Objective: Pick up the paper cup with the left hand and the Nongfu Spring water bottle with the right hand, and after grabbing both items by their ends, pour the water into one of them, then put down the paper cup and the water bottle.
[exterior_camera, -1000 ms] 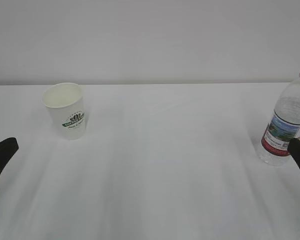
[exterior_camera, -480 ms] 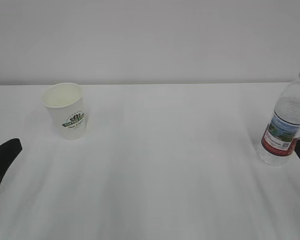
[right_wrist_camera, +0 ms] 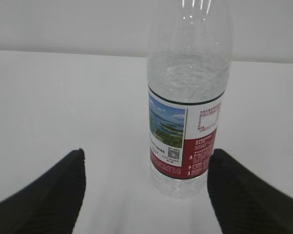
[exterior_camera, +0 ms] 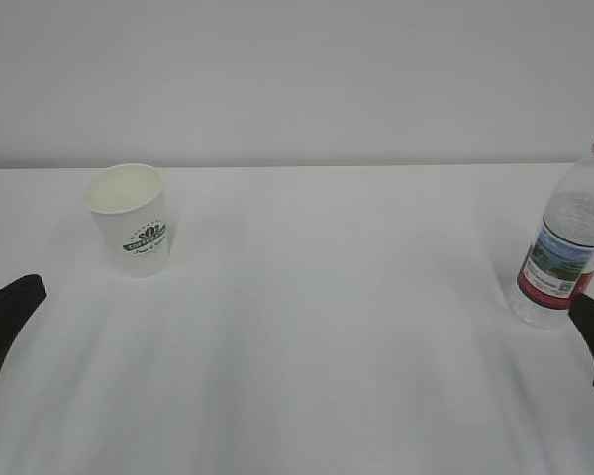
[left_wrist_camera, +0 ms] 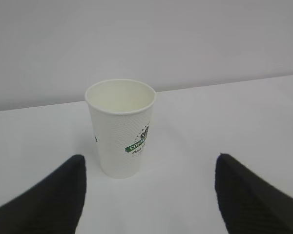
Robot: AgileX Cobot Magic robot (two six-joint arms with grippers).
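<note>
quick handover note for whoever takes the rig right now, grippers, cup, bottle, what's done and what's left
Left hand: open, empty, lined up short of the paper cup.
Right hand: open, empty, facing the Nongfu Spring water bottle.
Cup stands upright at the table's left and looks empty; bottle upright at far right, uncapped, water level above the label.
Done: nothing grasped or poured.
Left: grasp both, pour, set both down.

White table (exterior_camera: 327, 327) fills lower part of exterior view, surface plain, soft faint shading streaks across it. Pale grey wall (exterior_camera: 297, 79) behind, flat, unmarked. Table's far edge meets wall in straight horizontal line, slightly darker seam. Same white surface and grey wall show in both wrist views; seam tilted slightly in left wrist view.
</note>
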